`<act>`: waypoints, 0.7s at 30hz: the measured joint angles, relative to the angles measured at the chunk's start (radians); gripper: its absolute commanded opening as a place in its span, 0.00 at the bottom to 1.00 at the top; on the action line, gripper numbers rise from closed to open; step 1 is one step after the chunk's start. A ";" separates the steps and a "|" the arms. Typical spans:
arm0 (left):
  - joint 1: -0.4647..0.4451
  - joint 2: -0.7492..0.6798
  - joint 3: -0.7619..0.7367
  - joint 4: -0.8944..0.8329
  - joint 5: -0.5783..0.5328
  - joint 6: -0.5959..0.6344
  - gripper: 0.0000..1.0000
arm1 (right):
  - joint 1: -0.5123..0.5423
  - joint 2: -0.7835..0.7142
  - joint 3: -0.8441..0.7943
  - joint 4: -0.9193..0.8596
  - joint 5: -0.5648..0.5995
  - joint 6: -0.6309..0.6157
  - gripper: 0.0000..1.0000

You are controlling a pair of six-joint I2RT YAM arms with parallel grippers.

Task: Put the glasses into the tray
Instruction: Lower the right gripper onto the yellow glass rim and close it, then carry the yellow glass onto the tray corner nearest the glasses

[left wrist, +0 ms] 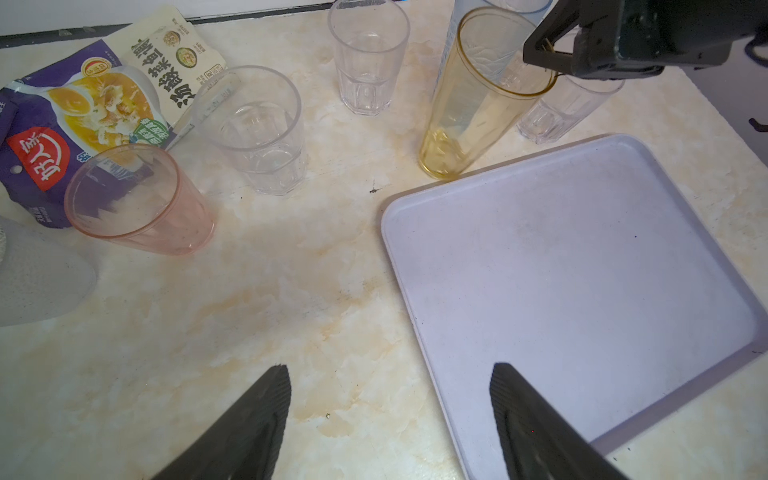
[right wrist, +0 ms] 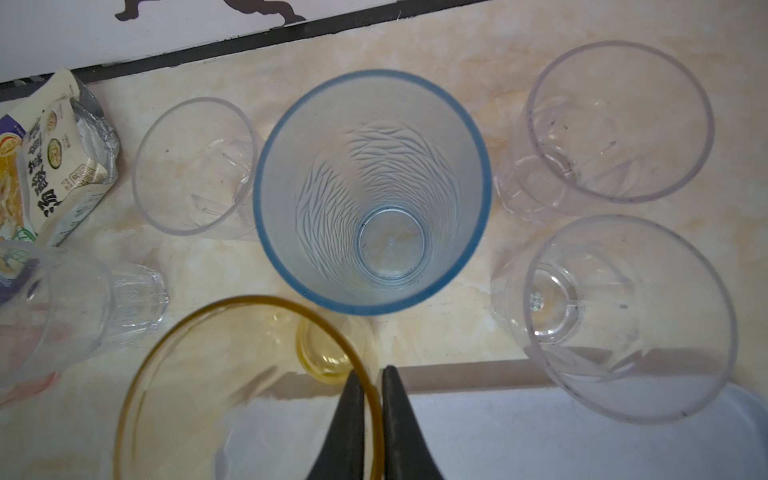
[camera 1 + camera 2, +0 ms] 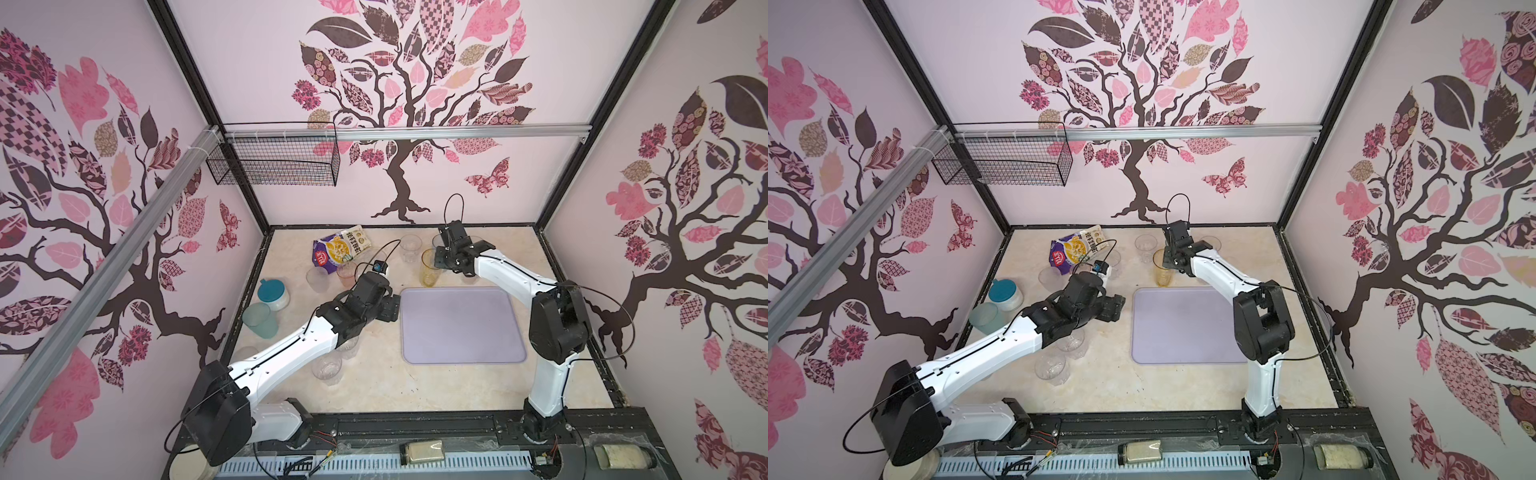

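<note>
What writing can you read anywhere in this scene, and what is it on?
"好人家": red logo on the purple food pouch, seen turned sideways.
"酸" and "汤": two of the large black characters on the pouch's pale panel; the others I cannot read for sure.
Small print and the green badge on the pouch: too small to read.
Nothing else carries text.

The pale-lavender tray (image 3: 461,328) lies flat and bare, right of centre in both top views. A tall amber tumbler (image 3: 428,268) stands at its upper-left edge, perhaps slightly tipped. Above it stand a blue tumbler (image 2: 374,187) and clear ribbed tumblers (image 3: 410,247). A pink tumbler (image 1: 141,199) and a teal tumbler (image 3: 259,320) stand upright further left.
</note>
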 measured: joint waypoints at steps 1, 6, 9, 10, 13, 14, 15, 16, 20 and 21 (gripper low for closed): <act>0.000 0.000 0.000 0.002 0.001 0.000 0.79 | 0.000 0.000 0.000 0.003 0.002 -0.003 0.03; -0.001 -0.008 0.000 0.003 0.005 -0.007 0.78 | 0.000 -0.002 0.000 -0.003 -0.006 -0.014 0.00; -0.002 -0.028 0.000 0.003 0.002 -0.007 0.78 | 0.000 -0.003 0.007 -0.020 -0.020 -0.018 0.00; -0.002 -0.035 0.000 0.003 0.000 -0.006 0.78 | 0.000 -0.003 0.012 -0.028 -0.027 -0.018 0.00; -0.002 -0.069 0.000 0.004 -0.021 0.004 0.78 | 0.000 -0.024 0.014 -0.054 -0.061 -0.021 0.00; -0.002 -0.082 0.000 0.004 -0.035 0.012 0.78 | 0.001 -0.037 0.014 -0.067 -0.073 -0.021 0.00; -0.001 -0.095 0.000 0.004 -0.051 0.023 0.78 | 0.003 -0.054 0.018 -0.081 -0.087 -0.021 0.00; 0.003 -0.106 0.000 0.003 -0.063 0.037 0.78 | 0.004 -0.068 0.027 -0.097 -0.098 -0.021 0.00; 0.061 -0.145 0.001 -0.021 -0.092 0.083 0.78 | 0.018 -0.137 0.096 -0.172 -0.152 -0.039 0.00; 0.081 -0.155 0.001 -0.028 -0.101 0.091 0.79 | 0.023 -0.150 0.116 -0.194 -0.161 -0.048 0.00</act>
